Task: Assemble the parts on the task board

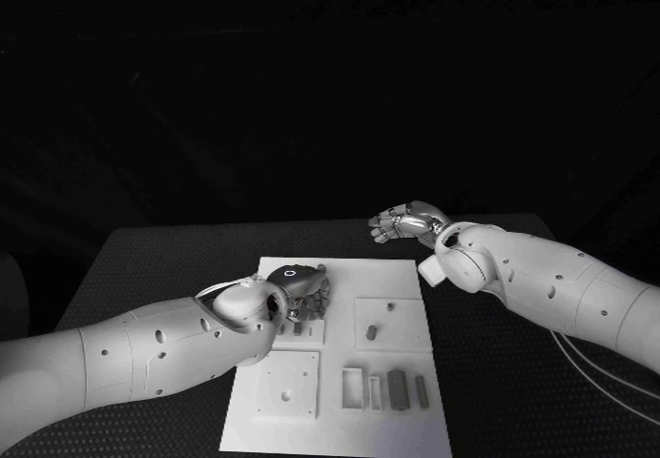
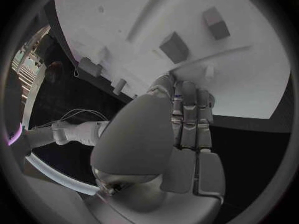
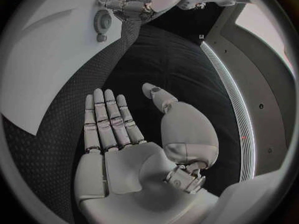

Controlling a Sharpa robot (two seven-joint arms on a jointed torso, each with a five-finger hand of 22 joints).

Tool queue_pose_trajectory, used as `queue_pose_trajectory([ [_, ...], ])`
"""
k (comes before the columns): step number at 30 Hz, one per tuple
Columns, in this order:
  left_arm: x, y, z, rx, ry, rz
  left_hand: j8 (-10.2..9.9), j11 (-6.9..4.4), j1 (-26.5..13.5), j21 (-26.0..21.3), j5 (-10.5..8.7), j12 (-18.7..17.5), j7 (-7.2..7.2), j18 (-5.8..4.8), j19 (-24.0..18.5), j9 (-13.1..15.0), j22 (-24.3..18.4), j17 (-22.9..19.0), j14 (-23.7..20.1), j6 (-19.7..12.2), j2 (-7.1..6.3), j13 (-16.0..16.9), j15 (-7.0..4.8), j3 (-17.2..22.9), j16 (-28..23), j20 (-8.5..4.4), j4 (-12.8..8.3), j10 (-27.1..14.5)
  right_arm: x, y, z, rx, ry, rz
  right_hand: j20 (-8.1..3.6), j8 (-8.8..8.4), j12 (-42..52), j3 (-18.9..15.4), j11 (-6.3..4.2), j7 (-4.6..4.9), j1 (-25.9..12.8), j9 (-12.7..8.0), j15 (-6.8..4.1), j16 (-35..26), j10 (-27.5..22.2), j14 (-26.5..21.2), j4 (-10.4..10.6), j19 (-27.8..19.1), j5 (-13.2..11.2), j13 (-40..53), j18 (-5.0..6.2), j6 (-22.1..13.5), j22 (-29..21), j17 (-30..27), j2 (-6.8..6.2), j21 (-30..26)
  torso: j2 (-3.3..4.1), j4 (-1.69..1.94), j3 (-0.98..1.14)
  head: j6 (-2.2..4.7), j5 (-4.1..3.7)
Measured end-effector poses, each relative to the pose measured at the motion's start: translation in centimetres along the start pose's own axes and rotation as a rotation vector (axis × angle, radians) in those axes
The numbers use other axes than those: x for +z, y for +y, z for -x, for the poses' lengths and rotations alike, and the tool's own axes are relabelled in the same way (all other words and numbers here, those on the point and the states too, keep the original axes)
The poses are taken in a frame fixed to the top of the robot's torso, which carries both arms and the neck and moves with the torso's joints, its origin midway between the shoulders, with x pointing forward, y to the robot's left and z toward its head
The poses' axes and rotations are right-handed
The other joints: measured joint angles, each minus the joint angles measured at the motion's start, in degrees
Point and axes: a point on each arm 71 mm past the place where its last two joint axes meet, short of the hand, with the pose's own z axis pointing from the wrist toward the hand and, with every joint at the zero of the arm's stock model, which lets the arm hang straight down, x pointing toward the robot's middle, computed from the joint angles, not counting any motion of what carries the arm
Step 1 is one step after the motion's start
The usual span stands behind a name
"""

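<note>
White task board (image 1: 399, 272) with grey parts (image 1: 398, 389) on a black dotted table (image 1: 165, 258); silver left hand (image 1: 305, 294)

My silver, metal-looking fingers (image 3: 109, 119) gleam smooth and segmented above a glossy plastic-like palm, my arms wear smooth white hard shells (image 1: 145, 348), the black bench (image 3: 56, 134) is matt with a fine dotted weave-like texture, and the flat white task board (image 1: 392, 286) looks smooth and matt.
</note>
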Motion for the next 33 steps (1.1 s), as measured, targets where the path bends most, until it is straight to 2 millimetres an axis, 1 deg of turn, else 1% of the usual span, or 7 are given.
queue_pose_trajectory([
  [18, 0.4, -0.17, 0.05, 0.006, 0.016, -0.006, 0.0, -0.21, -0.3, 0.0, -0.38, 0.0, 0.01, 0.0, 0.0, -0.1, 0.1, -0.1, 0.0, 0.0, 0.27, -0.1, 0.0, 0.0, 0.2, 0.0, 0.0, 0.4, 0.02, 0.02, -0.04, 0.0, 0.001, 0.0, 0.0, 0.0, 0.0, 0.0, 0.0, 0.0, 0.0, 0.0, 0.0, 0.0, 0.0, 0.0, 0.0, 0.0, 0.0, 0.0, 0.0, 0.0, 0.0, 0.0, 0.0, 0.0, -0.01, -0.04, 0.03, -0.12, -0.09],
  [20, 0.4, -0.18, 0.03, 0.005, 0.016, -0.006, 0.0, -0.34, 0.1, 0.0, -0.39, 0.0, 0.05, 0.0, 0.0, -0.1, 0.2, -0.1, 0.1, 0.8, 1.03, -0.1, -0.07, 0.0, 0.7, 0.0, 0.0, 0.5, 0.03, 0.03, -0.06, 0.0, 0.001, 0.001, 0.0, 0.0, 0.0, 0.0, 0.0, 0.0, 0.0, 0.0, 0.0, 0.0, 0.0, 0.0, 0.0, 0.0, 0.0, 0.0, 0.0, 0.0, 0.0, 0.0, 0.0, 0.0, -0.01, -0.03, 0.02, -0.12, -0.13],
  [22, 0.4, -0.17, 0.04, 0.006, 0.016, -0.007, 0.3, -0.6, 0.6, 0.1, -0.39, -0.2, -0.02, 0.0, 0.3, -0.1, 0.4, 0.1, 0.5, 1.5, 1.51, -0.2, -0.53, 0.3, 1.6, -0.1, -0.1, 1.3, 0.03, 0.04, -0.08, 0.0, 0.001, 0.001, 0.0, 0.0, 0.0, 0.0, 0.0, 0.0, 0.0, 0.0, 0.0, 0.0, 0.0, 0.0, 0.0, 0.0, 0.0, 0.0, 0.0, 0.0, 0.0, 0.0, 0.0, 0.0, -0.01, -0.03, 0.01, -0.13, -0.16],
  [24, 0.4, -0.17, 0.01, 0.006, 0.016, -0.008, 0.6, -0.83, 0.8, 0.5, -0.39, 0.3, -0.06, 0.0, 0.6, -0.1, 0.7, 0.4, 0.8, 2.0, 1.75, -0.2, -0.82, 0.5, 2.5, -0.2, -0.1, 2.1, 0.03, 0.04, -0.08, 0.0, 0.001, 0.001, 0.0, 0.0, 0.0, 0.0, 0.0, 0.0, 0.0, 0.0, 0.0, 0.0, 0.0, 0.0, 0.0, 0.0, 0.0, 0.0, 0.0, 0.0, 0.0, 0.0, 0.0, 0.0, 0.0, -0.04, 0.01, -0.15, -0.17],
  [29, 0.37, -0.11, -0.02, 0.004, 0.012, -0.008, 1.3, -1.17, 1.4, 0.5, -0.42, 0.8, 0.09, 0.0, 0.7, -0.2, 1.1, 0.5, 0.8, 3.6, 2.51, 0.1, -0.82, 1.3, 3.5, -0.08, -0.2, 4.1, 0.04, 0.03, -0.07, 0.0, 0.001, 0.001, 0.0, 0.0, 0.0, 0.0, 0.0, 0.0, 0.0, 0.0, 0.0, 0.0, 0.0, 0.0, 0.0, 0.0, 0.0, 0.0, 0.0, 0.0, 0.0, 0.0, 0.0, 0.0, 0.01, -0.03, -0.03, -0.23, -0.22],
  [31, 0.34, -0.07, -0.06, 0.003, 0.009, -0.008, 1.6, -1.24, 1.4, 0.8, -0.62, 1.1, 0.06, 0.0, 1.2, -0.1, 1.2, 0.6, 1.2, 4.1, 2.75, 0.3, -1.0, 1.5, 3.9, -0.2, 0.0, 4.9, 0.03, 0.03, -0.06, 0.0, 0.001, 0.001, 0.0, 0.0, 0.0, 0.0, 0.0, 0.0, 0.0, 0.0, 0.0, 0.0, 0.0, 0.0, 0.0, 0.0, 0.0, 0.0, 0.0, 0.0, 0.1, 0.0, 0.0, 0.0, 0.01, -0.03, -0.03, -0.25, -0.22],
  [33, 0.3, -0.02, -0.1, 0.002, 0.007, -0.007, 1.8, -1.46, 1.6, 1.0, -3.31, 1.1, -0.01, 0.0, 1.8, 0.1, 1.3, 0.5, 1.5, 4.3, 3.21, 0.4, -1.22, 2.0, 4.2, -0.3, 0.1, 5.5, 0.02, 0.02, -0.05, 0.0, 0.001, 0.001, 0.0, 0.0, 0.0, 0.0, 0.0, 0.0, 0.0, 0.0, 0.0, 0.0, 0.0, 0.0, 0.0, 0.0, 0.0, 0.0, 0.0, 0.0, 0.1, 0.0, 0.0, 0.0, 0.01, -0.02, -0.02, -0.25, -0.23],
])
